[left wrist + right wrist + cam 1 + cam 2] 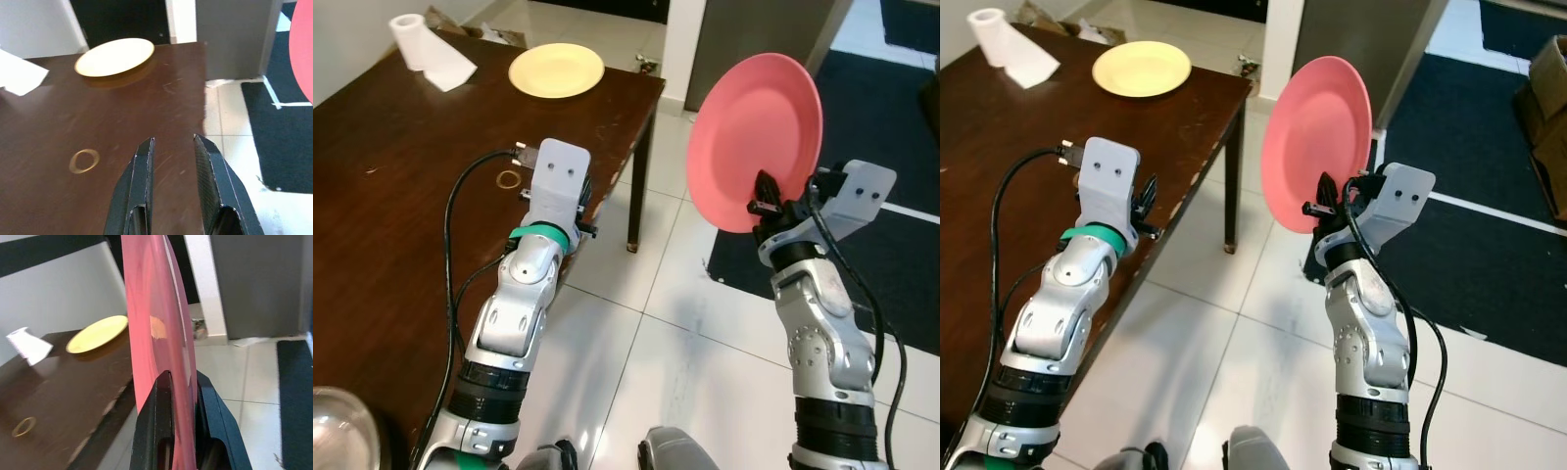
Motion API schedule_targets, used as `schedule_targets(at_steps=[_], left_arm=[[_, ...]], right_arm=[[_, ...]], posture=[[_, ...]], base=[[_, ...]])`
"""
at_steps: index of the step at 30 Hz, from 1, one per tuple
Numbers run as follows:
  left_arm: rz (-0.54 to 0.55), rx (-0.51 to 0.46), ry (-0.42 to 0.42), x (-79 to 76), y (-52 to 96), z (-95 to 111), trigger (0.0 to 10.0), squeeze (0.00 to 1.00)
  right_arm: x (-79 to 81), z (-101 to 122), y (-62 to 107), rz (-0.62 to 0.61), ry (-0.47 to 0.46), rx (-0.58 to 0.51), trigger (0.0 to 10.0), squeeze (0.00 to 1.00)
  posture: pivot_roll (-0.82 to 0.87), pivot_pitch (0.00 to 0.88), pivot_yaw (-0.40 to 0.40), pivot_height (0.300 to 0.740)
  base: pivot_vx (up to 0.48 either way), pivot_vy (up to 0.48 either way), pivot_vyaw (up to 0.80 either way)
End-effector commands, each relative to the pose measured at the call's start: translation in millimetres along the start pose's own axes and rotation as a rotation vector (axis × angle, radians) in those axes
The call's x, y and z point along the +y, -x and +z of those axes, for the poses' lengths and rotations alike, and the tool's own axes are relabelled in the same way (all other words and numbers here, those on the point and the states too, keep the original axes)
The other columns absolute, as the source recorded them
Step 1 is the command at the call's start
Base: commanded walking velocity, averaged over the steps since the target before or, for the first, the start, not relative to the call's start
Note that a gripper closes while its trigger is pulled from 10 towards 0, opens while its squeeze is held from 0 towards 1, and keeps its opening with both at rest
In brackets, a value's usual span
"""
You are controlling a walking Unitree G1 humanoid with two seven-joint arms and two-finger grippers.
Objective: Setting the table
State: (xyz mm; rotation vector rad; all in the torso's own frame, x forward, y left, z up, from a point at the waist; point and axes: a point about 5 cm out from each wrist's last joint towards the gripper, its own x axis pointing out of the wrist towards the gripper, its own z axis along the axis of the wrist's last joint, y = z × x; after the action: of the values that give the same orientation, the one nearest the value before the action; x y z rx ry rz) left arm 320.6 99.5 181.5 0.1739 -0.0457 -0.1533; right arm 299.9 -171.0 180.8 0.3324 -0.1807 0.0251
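Note:
A pink plate (754,137) stands almost on edge in the air, to the right of the dark wooden table (401,196) and over the tiled floor. My right gripper (766,201) is shut on its lower rim; in the right wrist view the pink plate (156,318) rises from between the black fingers (159,431). A yellow plate (556,70) lies flat near the table's far right corner. My left gripper (172,147) hovers over the table's right edge, open, with nothing between its fingers.
A paper towel roll (423,49) stands at the table's far left. A small gold ring (509,179) lies on the wood near my left wrist. A metal bowl (342,431) sits at the near left. A dark rug (891,225) covers the floor on the right.

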Motion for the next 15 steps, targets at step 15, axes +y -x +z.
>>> schedule_targets(at_steps=[15], left_arm=[[0.038,0.022,-0.049,16.5,10.2,-3.4,10.0,0.0]], right_arm=[[37.9,-14.8,0.1,0.281,0.018,0.122,10.0,0.0]], posture=[[-0.17,0.0,0.062,0.74]], base=[[0.0,0.0,0.0]])
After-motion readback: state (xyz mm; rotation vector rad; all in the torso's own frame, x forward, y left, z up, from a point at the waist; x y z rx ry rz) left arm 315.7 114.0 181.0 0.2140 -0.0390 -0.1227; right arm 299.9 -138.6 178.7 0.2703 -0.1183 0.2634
